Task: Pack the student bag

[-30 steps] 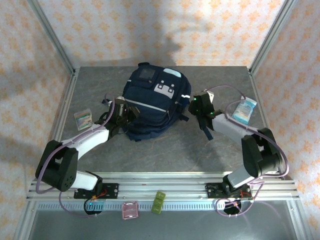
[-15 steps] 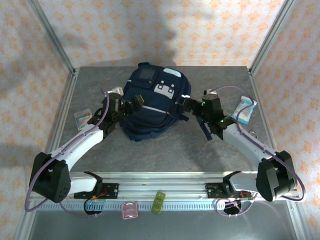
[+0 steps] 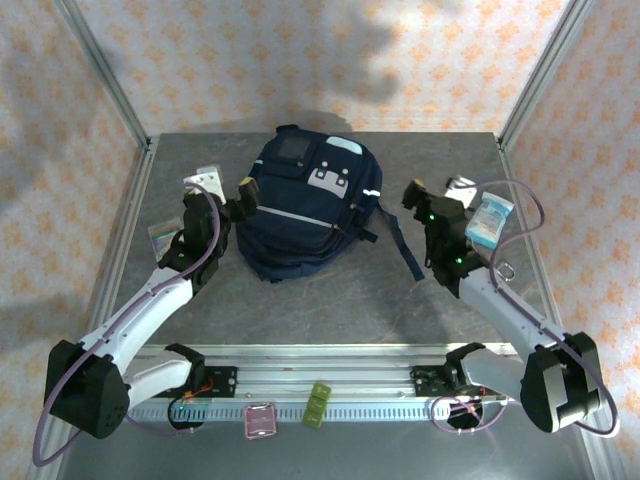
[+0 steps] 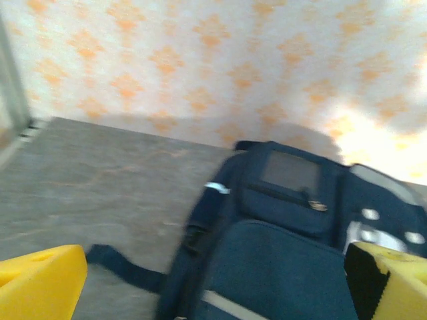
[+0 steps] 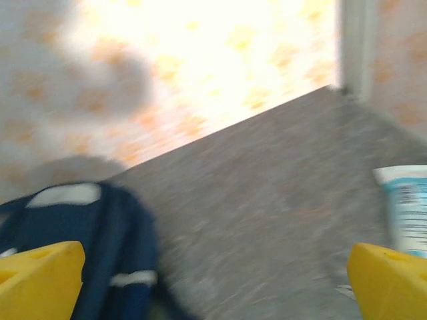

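Retreat: left gripper (image 3: 226,186) and right gripper (image 3: 436,188) lift off student bag (image 3: 300,215) sides, jaws spread wide, empty. 2 items, blue packet (image 3: 490,222) and small box (image 3: 166,238), lie outside; packing pending.

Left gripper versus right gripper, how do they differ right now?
The left gripper is by the student bag's left side; the right gripper stands apart from the bag, near a blue-white packet. The left gripper's camera looks onto the bag's front; the right gripper's looks at bare table between bag and packet. Both are open and empty.
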`<state>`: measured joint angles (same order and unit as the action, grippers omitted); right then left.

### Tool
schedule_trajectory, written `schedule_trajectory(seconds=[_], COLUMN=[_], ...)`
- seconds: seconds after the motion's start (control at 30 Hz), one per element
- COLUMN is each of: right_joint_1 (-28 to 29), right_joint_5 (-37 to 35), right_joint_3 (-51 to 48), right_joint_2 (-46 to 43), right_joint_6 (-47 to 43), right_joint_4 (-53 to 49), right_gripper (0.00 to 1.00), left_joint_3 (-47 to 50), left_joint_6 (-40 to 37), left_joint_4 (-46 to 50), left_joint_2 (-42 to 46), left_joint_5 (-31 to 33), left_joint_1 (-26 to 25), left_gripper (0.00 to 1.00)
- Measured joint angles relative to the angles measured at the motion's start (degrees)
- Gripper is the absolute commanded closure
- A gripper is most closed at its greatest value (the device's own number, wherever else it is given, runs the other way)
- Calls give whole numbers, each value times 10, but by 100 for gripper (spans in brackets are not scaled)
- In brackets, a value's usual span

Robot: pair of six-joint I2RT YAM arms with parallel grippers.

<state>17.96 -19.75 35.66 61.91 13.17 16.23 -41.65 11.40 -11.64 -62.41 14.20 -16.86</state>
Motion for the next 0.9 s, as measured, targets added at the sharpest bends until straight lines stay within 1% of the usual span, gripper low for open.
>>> schedule_trajectory(seconds=[0.1,0.17,0.3,0.37,0.43,0.5,0.57,0.67,0.77,0.8,0.83,0.9], right_joint_1=[-38,-54,-85,-96,-100,-100,-101,-106,-115,-117,-118,-124], right_joint_5=[-42,-65,-84,-89,-89,-80,-61,-24,25,40,53,78], right_joint_3=[-61,-96,-167,-191,-216,-248,-267,-269,-269,-269,-267,-260], right_joint_2=[-20,-27,-17,12,55,97,122,169,232,249,253,254], right_joint_6=[-11,-21,-39,-43,-50,-63,-79,-104,-125,-131,-134,-140], right_joint_4=[46,76,155,194,254,324,372,457,539,554,552,552], right_gripper=[0,0,0,0,0,0,0,0,0,0,0,0], left_joint_3=[31,68,206,246,265,281,286,287,306,319,327,331], left_joint_6=[-24,-31,-44,-45,-47,-56,-69,-90,-105,-111,-113,-115], left_joint_4=[-9,-37,-170,-219,-275,-346,-399,-468,-583,-623,-637,-635], left_joint_2=[-1,0,-7,-38,-80,-118,-144,-170,-221,-245,-257,-263], left_joint_5=[32,43,57,58,60,59,55,41,32,29,27,19], left_joint_1=[35,57,85,97,106,107,107,107,110,110,111,115], left_gripper=[1,1,1,1,0,1,1,0,0,0,0,0])
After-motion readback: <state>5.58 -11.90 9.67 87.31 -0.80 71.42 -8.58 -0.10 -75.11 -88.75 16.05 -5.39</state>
